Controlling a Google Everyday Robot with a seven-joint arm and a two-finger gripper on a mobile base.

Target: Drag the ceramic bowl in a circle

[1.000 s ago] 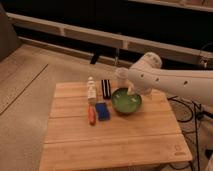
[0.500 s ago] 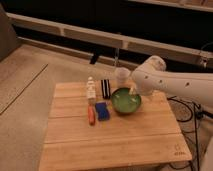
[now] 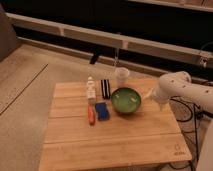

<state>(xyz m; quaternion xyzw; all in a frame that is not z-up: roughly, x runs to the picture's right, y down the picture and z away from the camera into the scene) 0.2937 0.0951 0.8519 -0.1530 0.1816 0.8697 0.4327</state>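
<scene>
The ceramic bowl (image 3: 126,100) is a glossy green, shallow round bowl that sits upright on the wooden table (image 3: 115,142), right of centre. My gripper (image 3: 151,98) is at the end of the white arm (image 3: 176,87), which reaches in from the right. It is low over the table, just off the bowl's right rim. It does not touch the rim.
A small pale cup (image 3: 121,76) stands just behind the bowl. Left of the bowl are a dark striped box (image 3: 105,88), a white bottle (image 3: 90,90), a blue block (image 3: 102,110) and an orange-red stick (image 3: 91,116). Cables hang past the table's right edge.
My arm and gripper have moved right, from over the bowl's right half to beside its right rim. The bowl has stayed where it was.
</scene>
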